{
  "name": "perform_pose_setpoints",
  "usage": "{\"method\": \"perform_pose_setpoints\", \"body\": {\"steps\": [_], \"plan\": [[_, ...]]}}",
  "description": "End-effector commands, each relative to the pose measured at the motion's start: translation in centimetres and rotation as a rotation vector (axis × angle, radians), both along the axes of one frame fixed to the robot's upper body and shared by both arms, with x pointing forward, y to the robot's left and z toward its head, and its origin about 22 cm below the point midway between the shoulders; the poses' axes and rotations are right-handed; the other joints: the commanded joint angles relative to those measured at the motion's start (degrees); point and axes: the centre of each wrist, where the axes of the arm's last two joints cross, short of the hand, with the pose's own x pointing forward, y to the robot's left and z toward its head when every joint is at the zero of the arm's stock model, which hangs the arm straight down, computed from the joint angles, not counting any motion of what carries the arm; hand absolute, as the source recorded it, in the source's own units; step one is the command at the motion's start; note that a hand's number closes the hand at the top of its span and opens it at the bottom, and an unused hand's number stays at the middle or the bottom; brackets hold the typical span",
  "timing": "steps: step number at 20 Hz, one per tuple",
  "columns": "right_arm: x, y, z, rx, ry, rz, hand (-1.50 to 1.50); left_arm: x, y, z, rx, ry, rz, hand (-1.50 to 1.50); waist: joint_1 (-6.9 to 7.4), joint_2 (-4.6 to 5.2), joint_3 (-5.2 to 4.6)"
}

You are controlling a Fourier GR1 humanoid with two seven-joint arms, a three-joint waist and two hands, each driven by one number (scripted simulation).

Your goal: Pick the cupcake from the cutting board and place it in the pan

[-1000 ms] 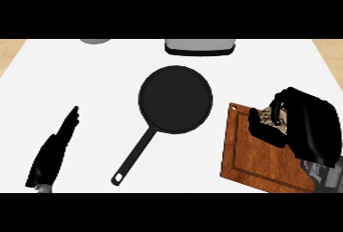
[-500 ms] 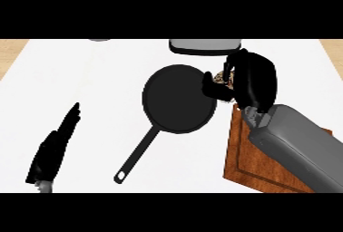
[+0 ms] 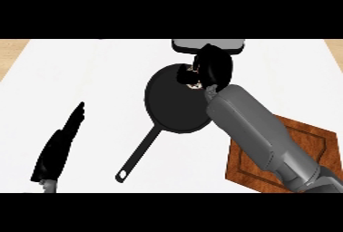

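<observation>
Holding cupcake [image 3: 193, 80] | brown-and-white, mostly hidden | right robot hand [image 3: 213, 68] | over pan [image 3: 175, 104]

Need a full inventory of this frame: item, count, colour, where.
Black round frying pan: 1, black, centre of the white counter, its long handle pointing toward the lower left.
Small cupcake: 1, brownish with pale specks, mostly hidden in the right hand, over the pan's far right part.
Brown wooden cutting board: 1, reddish brown, lower right, partly under the right forearm.
Grey object: 1, grey with a black lower edge, far edge of the counter, cut off by the view.
Left hand: 1, black, open, resting at lower left.
Right hand: 1, black, fingers curled round the cupcake, on a grey forearm.
</observation>
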Motion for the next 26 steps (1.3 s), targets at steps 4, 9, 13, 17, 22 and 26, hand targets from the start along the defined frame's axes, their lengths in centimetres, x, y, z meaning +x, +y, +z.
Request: {"method": "perform_pose_setpoints", "body": {"steps": [4,9,13,17,22,26], "plan": [[1.8,1.7,-3.6,-0.105,0.200,0.078,1.50,0.3,0.3,0.8,-0.004,-0.020,-0.035,0.00,1.98,0.70,0.00],[1.6,-0.2,-6.1,0.345,0.312,-0.060,-1.50,0.9,0.1,1.1,0.001,-0.031,-0.041,0.00,2.22,1.12,0.15],[2.4,-0.7,-5.1,0.496,0.183,-0.025,-1.50,1.3,-1.0,0.6,-0.003,-0.007,-0.033,0.00,1.85,1.15,0.17],[2.7,-0.6,-4.4,0.529,-0.046,-0.058,-1.50,1.1,-0.7,1.0,0.018,-0.040,-0.038,0.00,2.41,0.73,0.16],[3.3,-1.6,-3.9,0.628,-0.231,-0.197,-1.50,0.6,0.0,0.0,0.013,-0.002,-0.031,0.00,1.66,0.69,0.15],[3.2,-3.0,-5.2,0.656,-0.314,-0.346,-1.50,0.6,0.8,0.0,0.003,0.005,-0.008,0.00,0.00,0.08,0.08]]}}
